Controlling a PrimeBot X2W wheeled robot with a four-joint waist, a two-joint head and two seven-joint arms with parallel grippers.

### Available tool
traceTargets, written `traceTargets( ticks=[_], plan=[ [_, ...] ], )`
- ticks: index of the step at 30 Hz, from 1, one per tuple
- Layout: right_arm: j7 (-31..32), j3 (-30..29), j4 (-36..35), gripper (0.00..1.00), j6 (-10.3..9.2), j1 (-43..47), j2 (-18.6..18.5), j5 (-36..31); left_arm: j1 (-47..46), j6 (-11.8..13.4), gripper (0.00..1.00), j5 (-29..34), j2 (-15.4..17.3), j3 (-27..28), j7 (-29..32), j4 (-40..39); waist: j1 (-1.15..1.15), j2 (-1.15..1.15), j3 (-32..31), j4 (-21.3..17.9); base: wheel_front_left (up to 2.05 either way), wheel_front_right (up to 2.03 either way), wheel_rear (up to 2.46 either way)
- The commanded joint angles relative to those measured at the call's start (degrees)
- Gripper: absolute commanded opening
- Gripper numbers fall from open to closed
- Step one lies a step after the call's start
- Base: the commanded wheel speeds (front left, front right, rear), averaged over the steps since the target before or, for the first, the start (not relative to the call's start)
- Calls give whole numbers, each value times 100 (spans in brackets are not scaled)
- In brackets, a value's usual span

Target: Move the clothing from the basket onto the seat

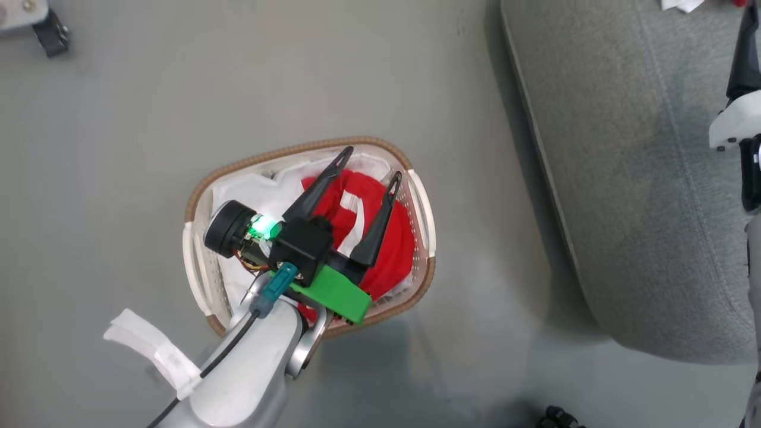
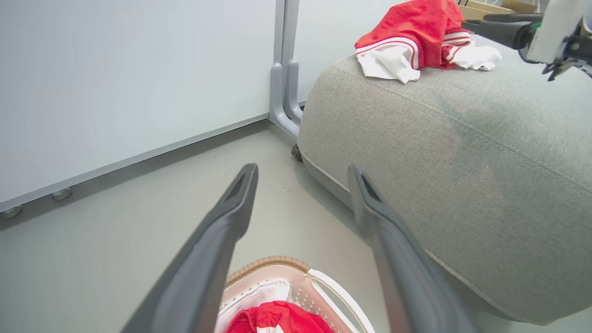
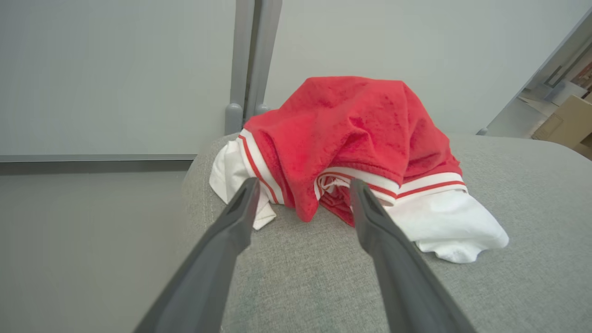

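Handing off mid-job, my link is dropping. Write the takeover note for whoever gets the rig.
Left gripper: open, empty, poised over the basket.
Right gripper: open, empty, above the seat.
Done: one red-and-white garment lies on the seat.
Left: red clothing sits in the basket on the white liner; grasp it and carry it over.
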Motion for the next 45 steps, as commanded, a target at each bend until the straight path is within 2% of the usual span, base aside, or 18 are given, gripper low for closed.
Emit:
traceTargets(
  ticks=[1, 6, 13, 21, 27, 34, 38, 45],
  plan=[
    [-28, 34, -115, 100, -6, 162, 14, 43, 137, -14, 100, -68, -16, 79, -16, 3, 0, 0, -455, 108, 0, 0, 0],
    [-28, 174, -527, 100, -6, 564, 101, 194, 391, -2, 100, -151, -161, 473, -12, -25, 0, 0, -1000, 343, 0, 0, 0],
    [-28, 480, -1128, 100, -6, 1401, 436, 400, 990, 55, 100, -239, -300, 1224, -12, -82, 0, 0, -1634, 695, 0, 0, 0],
    [-29, 821, -1737, 100, -6, 2475, 859, 586, 1783, 163, 100, -189, -424, 2116, -12, -176, 0, 0, -2117, 1023, 0, 0, 0],
    [-29, 945, -2111, 100, -6, 3213, 1115, 701, 2335, 121, 100, -117, -501, 2632, -12, -190, 0, 0, -2390, 1194, 0, 0, 0],
    [-29, 1249, -2349, 100, -6, 3955, 1195, 812, 2788, -5, 100, -38, -535, 2959, -13, -133, 0, 0, -2657, 1309, 0, 0, 0],
    [-29, 1353, -2385, 100, -6, 4171, 1192, 1077, 2941, -36, 100, 0, -553, 3057, -13, -120, 0, 0, -2747, 1327, 0, 0, 0],
    [-29, 1419, -2440, 100, -6, 4364, 1197, 1171, 3077, -47, 100, -49, -562, 3135, -13, -89, 0, 0, -2880, 1305, 0, 0, 0]
  ],
)
